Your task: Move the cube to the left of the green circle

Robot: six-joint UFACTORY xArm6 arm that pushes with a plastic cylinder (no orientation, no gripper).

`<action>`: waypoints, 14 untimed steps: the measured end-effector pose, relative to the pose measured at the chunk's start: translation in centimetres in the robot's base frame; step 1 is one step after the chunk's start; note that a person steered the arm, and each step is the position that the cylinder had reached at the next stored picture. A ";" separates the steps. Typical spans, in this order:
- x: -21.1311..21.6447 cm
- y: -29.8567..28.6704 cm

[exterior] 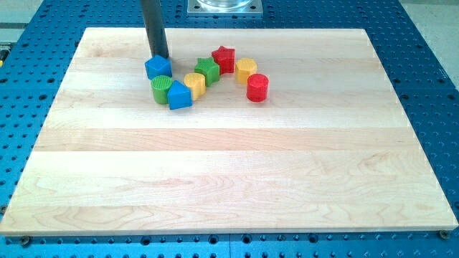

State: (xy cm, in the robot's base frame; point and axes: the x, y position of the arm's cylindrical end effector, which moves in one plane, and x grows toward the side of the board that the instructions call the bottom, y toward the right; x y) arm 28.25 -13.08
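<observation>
Tip (160,56) pressed against far edge of blue cube (158,67), itself touching far side of green circle (162,89) on counter (215,172); mid-push, no fingers to report, next nudge needing leftward then nearward sweep.

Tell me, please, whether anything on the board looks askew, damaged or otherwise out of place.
Nothing stands out. All the blocks sit upright in one cluster near the view's top of the wooden board. My tip rests at the top edge of the blue cube, which lies just above the green circle.
</observation>
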 end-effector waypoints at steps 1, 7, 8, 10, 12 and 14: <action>4.1 0.0; 6.2 1.3; 7.7 -0.6; 6.2 -0.6; -3.1 -0.2; -5.4 5.3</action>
State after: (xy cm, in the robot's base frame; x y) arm 22.85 -7.80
